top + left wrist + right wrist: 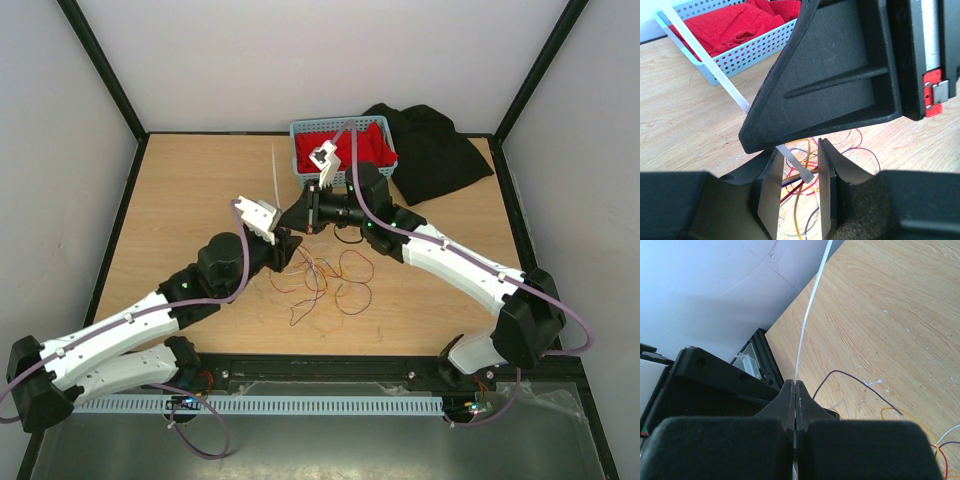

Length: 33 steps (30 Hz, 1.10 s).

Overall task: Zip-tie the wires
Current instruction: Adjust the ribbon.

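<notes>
The zip tie (276,180), a thin whitish strip, runs from near the basket down to my right gripper (299,216), which is shut on it. In the right wrist view the strip (807,315) rises from the closed jaws of the right gripper (795,385). My left gripper (288,248) is open just below the right one. In the left wrist view the strip's free end (805,172) hangs between the open left fingers (771,195) without touching them. The wires (325,280) lie in a loose curly tangle on the table, showing under the left gripper (797,195) as red, yellow and dark strands (797,209).
A blue basket (297,150) with red cloth stands at the back centre; it also shows in the left wrist view (735,59). A black cloth (430,150) lies to its right. Black frame rails edge the wooden table (180,200).
</notes>
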Motion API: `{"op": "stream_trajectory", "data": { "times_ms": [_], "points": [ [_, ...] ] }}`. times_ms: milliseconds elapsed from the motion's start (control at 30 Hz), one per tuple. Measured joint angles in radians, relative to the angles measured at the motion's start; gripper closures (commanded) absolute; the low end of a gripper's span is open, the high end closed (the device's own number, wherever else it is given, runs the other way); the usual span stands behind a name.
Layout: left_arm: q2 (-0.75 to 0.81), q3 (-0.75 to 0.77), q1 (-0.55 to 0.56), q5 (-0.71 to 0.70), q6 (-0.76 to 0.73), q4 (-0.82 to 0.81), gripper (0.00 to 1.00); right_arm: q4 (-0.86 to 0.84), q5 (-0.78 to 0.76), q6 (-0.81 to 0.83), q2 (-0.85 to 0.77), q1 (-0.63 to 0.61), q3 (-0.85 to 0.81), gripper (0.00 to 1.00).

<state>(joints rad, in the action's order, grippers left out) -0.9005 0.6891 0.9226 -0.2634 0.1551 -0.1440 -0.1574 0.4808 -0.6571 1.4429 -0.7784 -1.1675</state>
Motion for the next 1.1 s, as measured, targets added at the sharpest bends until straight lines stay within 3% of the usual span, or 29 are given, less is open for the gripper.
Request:
{"op": "stream_trajectory", "data": {
  "times_ms": [300, 567, 1100],
  "points": [
    [0.029, 0.011, 0.000, 0.001, -0.007, 0.002, 0.59, -0.003, -0.013, 0.003, 0.000, 0.000, 0.000, 1.00],
    [0.029, 0.011, -0.003, -0.001, -0.010, 0.003, 0.73, -0.003, -0.015, 0.003, 0.000, 0.000, 0.000, 1.00],
    [0.084, -0.050, -0.005, 0.005, 0.050, -0.007, 0.84, 0.024, -0.031, 0.025, 0.004, -0.001, -0.010, 1.00]
  ]
}}
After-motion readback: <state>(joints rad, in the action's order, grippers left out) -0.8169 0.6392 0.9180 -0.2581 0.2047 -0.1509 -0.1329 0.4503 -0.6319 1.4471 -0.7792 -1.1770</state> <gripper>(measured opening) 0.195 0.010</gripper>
